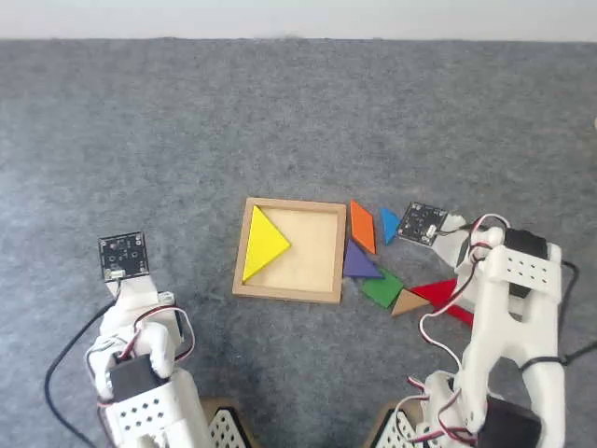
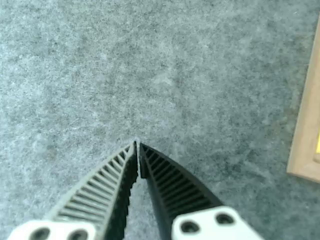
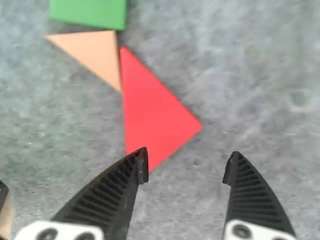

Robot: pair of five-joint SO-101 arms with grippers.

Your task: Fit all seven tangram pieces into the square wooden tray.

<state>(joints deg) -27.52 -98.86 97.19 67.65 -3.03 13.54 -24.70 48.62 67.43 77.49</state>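
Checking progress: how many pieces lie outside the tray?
6, all right of the tray: orange and blue beside its top corner, purple by its edge, then green, tan, and red, which the right arm partly hides.

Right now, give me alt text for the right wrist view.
The right arm's open tool hangs over a grey mat, one fingertip overlapping a corner of a red triangle. Past it, a tan triangle lies edge to edge with the red one, beside a green piece.

Robotics lab bench (grey felt mat (image 1: 187, 121))
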